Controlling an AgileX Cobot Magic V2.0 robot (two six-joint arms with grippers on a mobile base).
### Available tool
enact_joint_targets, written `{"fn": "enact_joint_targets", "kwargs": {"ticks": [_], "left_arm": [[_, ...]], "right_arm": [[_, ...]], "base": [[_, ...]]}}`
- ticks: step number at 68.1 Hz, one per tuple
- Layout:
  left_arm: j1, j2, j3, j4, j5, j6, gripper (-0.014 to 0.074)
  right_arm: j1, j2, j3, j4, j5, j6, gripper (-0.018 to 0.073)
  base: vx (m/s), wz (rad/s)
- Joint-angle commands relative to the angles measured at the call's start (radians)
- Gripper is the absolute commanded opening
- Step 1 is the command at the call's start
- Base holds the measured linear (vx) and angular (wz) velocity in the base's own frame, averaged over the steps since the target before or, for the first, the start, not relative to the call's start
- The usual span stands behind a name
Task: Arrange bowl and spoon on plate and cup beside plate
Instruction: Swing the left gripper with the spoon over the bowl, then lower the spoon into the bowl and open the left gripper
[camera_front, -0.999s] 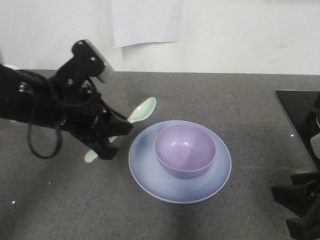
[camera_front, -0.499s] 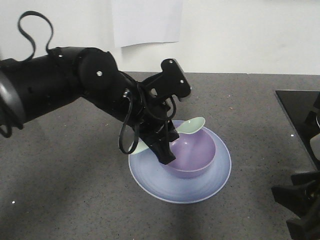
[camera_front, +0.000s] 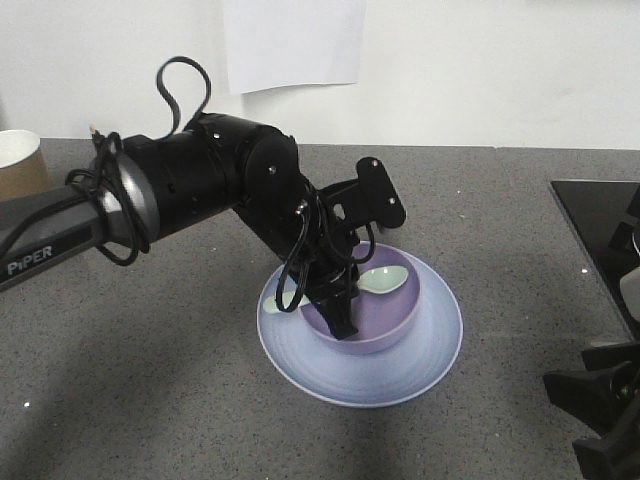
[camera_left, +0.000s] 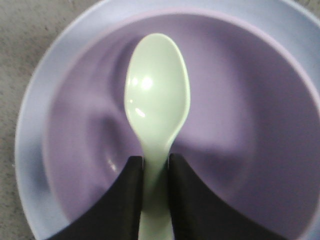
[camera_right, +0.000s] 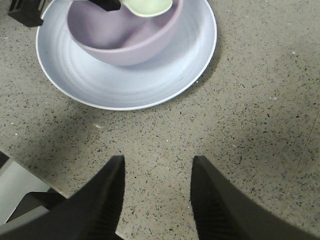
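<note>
Spoon (camera_left: 157, 100) clamped in left tool (camera_left: 156, 195), over bowl (camera_left: 240, 125).

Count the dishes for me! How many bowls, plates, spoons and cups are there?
Bowl: 1
Plate: 1
Spoon: 1
Cup: 1
Total: 4
</note>
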Motion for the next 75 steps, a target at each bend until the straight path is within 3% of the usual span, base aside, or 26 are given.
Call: {"fn": "enact_joint_targets", "kwargs": {"ticks": [1, 19, 38, 53, 75], "left_arm": [[-0.005, -0.041, -0.031, -0.010, -0.019, -0.009, 0.0099], [-0.005, -0.039, -0.031, -0.011, -0.017, -0.009, 0.0118], [-0.005, -0.039, -0.064, -0.013, -0.004, -0.036, 0.0269], [-0.005, -0.047, -0.088, -0.013, 0.028, -0.041, 0.0285], [0.060, -0.179, -0.062, -0.022, 0.035, -0.239, 0.0281]], "right_arm": [[-0.004, -0.004, -0.025, 0.003, -0.050, -0.006, 0.0302], [-0.004, -0.004, -0.025, 0.005, -0.050, -0.006, 0.0302], [-0.004, -0.004, -0.025, 0.005, -0.048, -0.006, 0.0302], [-0.004, -0.004, -0.025, 0.004, -0.040, -0.006, 0.0302], [-0.004, -0.004, -0.025, 0.003, -0.028, -0.006, 0.0302]], "base": [[0.00, 0.00], [0.00, 0.00], [0.00, 0.00], [0.00, 0.00], [0.00, 0.00]]}}
